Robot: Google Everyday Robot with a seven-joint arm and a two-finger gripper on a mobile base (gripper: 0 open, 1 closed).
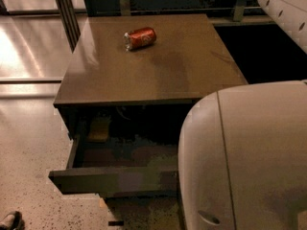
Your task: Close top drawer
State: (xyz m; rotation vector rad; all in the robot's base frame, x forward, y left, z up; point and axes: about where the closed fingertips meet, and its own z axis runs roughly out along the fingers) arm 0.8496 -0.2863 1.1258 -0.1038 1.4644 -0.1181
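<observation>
The top drawer [112, 180] is standing pulled well out beneath the brown cabinet top [158, 71] in the lower left of the frame, its right end hiding behind the white robot arm [249, 162] filling the lower right. A red can [140, 37] is lying on its side at upper centre. The gripper is sitting out of frame, so its grip cannot be told.

Glossy cabinet top [163, 66]; matt top drawer [115, 180]
</observation>
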